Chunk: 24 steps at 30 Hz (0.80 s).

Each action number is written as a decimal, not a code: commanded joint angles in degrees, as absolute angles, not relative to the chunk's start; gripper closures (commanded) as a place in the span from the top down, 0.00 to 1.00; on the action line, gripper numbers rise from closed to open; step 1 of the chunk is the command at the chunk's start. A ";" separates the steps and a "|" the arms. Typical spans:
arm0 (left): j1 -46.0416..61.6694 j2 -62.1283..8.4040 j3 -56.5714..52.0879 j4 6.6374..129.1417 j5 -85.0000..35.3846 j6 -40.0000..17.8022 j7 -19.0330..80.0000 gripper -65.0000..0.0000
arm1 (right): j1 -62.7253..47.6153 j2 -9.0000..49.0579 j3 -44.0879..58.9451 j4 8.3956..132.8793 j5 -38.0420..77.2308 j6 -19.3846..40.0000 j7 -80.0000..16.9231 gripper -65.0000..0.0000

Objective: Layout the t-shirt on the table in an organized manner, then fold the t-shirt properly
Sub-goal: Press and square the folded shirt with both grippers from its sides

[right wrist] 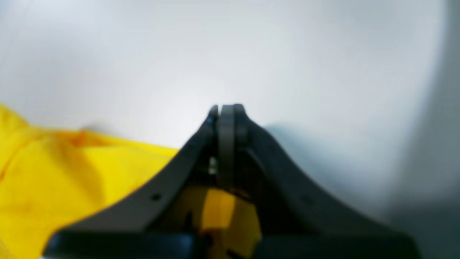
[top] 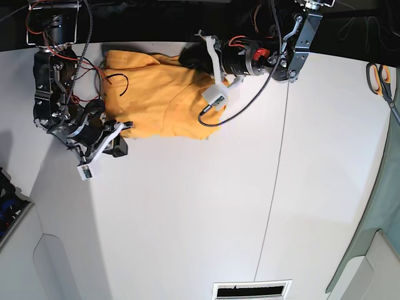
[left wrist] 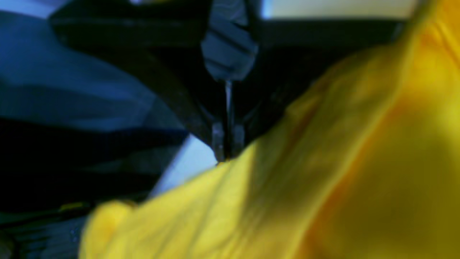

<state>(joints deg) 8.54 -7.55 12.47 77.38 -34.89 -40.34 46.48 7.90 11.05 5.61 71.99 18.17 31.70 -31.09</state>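
Observation:
The orange-yellow t-shirt (top: 156, 100) lies bunched at the far edge of the white table (top: 187, 212). My left gripper (top: 190, 60) reaches in at the shirt's far right side. In the left wrist view its fingers (left wrist: 226, 145) are shut, with an edge of the t-shirt (left wrist: 323, 172) caught at the tips. My right gripper (top: 122, 132) sits at the shirt's near left corner. Its fingers (right wrist: 227, 115) are shut in the right wrist view, and the t-shirt (right wrist: 72, 180) runs in under them and shows yellow in the gap behind the tips.
Scissors (top: 381, 78) lie at the far right of the table. A grey-green panel (top: 375, 206) borders the right edge. A dark seam (top: 275, 187) crosses the tabletop and a vent slot (top: 250, 289) sits at the near edge. Loose cables (top: 119, 81) hang over the shirt's left part.

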 commanded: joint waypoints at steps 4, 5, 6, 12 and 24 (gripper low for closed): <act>1.48 -12.80 12.29 73.14 -34.39 -40.00 44.49 0.03 | 5.72 12.53 5.76 73.03 22.63 32.01 -30.46 0.00; -0.40 -13.98 12.29 71.85 -34.39 -40.00 44.29 0.03 | 4.82 12.51 5.76 73.10 23.42 32.03 -30.50 0.00; -2.46 -14.85 12.29 70.54 -34.39 -40.00 43.97 0.03 | 3.92 12.49 5.76 73.19 24.62 32.67 -30.57 0.00; -14.20 -15.53 12.32 63.02 -34.41 -40.00 42.61 0.03 | -0.93 11.70 5.76 73.93 29.67 33.06 -30.63 0.00; -17.08 -20.75 12.29 67.09 -40.16 -40.00 47.18 0.03 | -3.55 6.50 8.38 82.28 29.78 33.23 -32.71 0.00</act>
<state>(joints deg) -15.57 -20.60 12.56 66.11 -38.94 -39.38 48.53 -4.21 6.04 8.14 81.38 28.67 32.75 -33.89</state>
